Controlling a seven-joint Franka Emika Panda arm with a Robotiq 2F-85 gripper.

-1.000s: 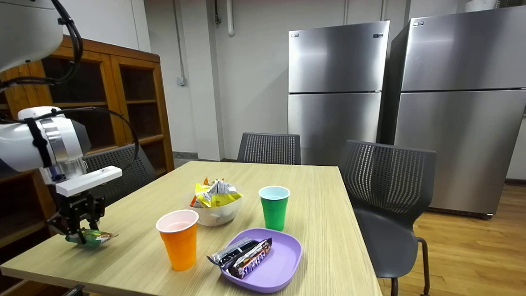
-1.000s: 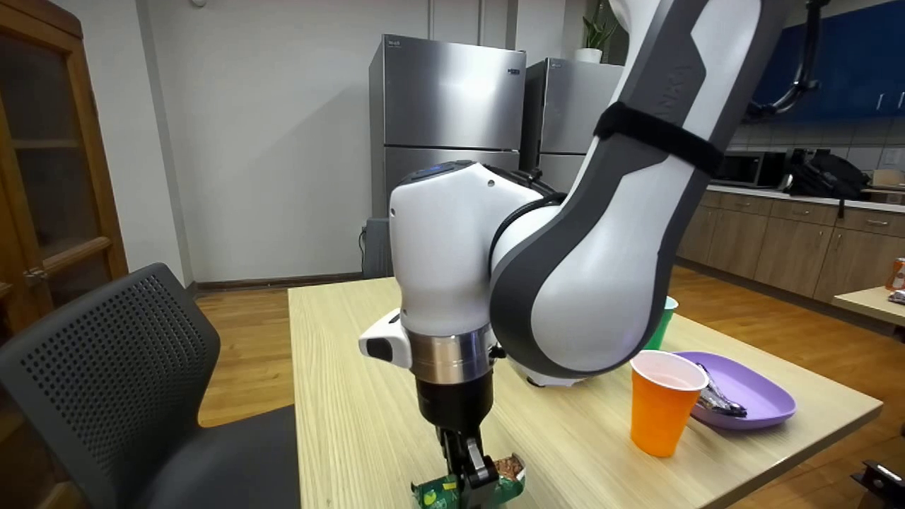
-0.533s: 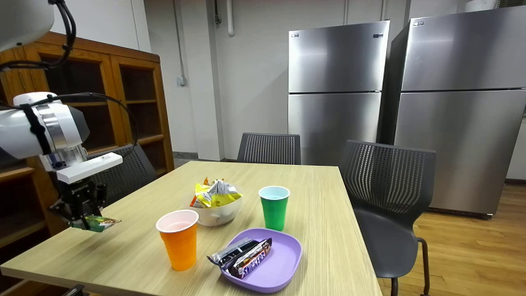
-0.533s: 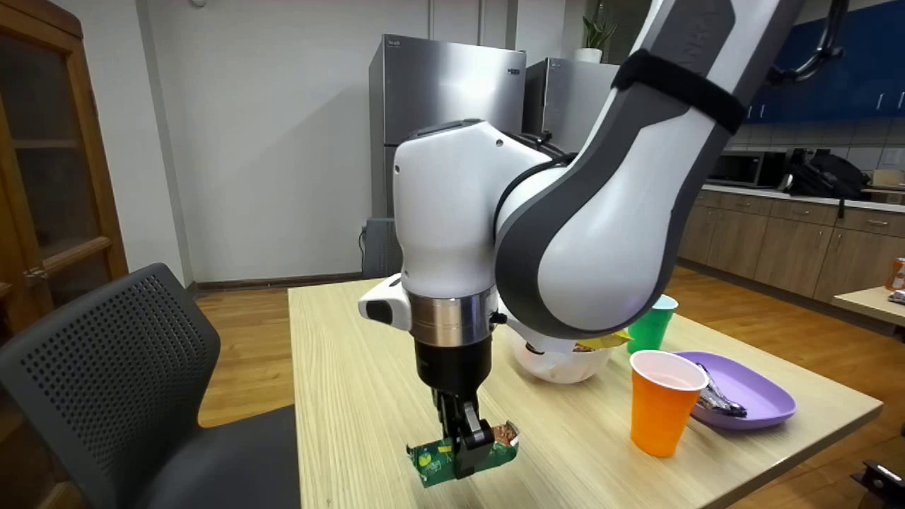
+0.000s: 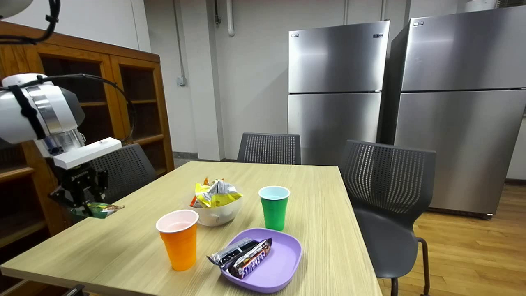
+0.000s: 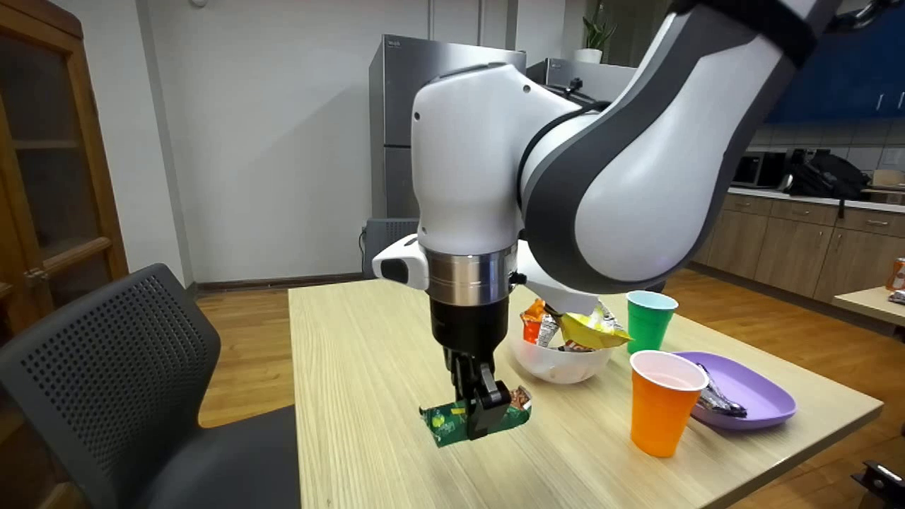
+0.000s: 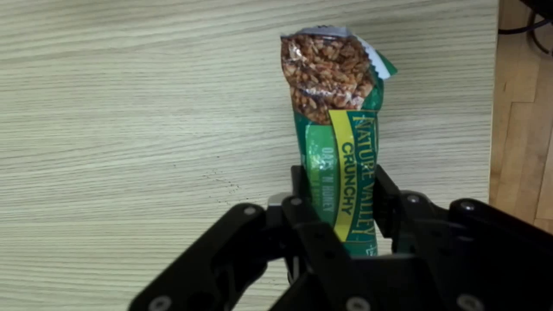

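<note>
My gripper (image 7: pixel 339 185) is shut on a green granola bar (image 7: pixel 341 147) with yellow and brown print, its fingers pressing on both long sides. In both exterior views the bar (image 5: pixel 102 210) (image 6: pixel 444 423) is held above the light wood table (image 6: pixel 375 452); the gripper (image 5: pixel 87 209) (image 6: pixel 486 417) points down. The bar's lower end is partly hidden by the gripper in the wrist view. Nearby stand an orange cup (image 5: pixel 179 244) and a white bowl (image 5: pixel 216 215) with snack bags (image 5: pixel 218 194). A purple plate (image 5: pixel 283 263) bears a Snickers bar (image 5: pixel 252 261) and a dark-wrapped bar (image 5: pixel 236 250).
A green cup (image 5: pixel 274 211) stands behind the plate. Dark chairs (image 5: pixel 388 185) (image 6: pixel 106 396) stand round the table. A wooden cabinet (image 5: pixel 119 90) is behind the arm. The table's edge (image 7: pixel 492 129) shows at the right of the wrist view. Small crumbs (image 7: pixel 222 179) lie on the table.
My gripper has risen from the table with the granola bar in it. The arm no longer hides the bowl and green cup in an exterior view. The cups, bowl and plate have not moved.
</note>
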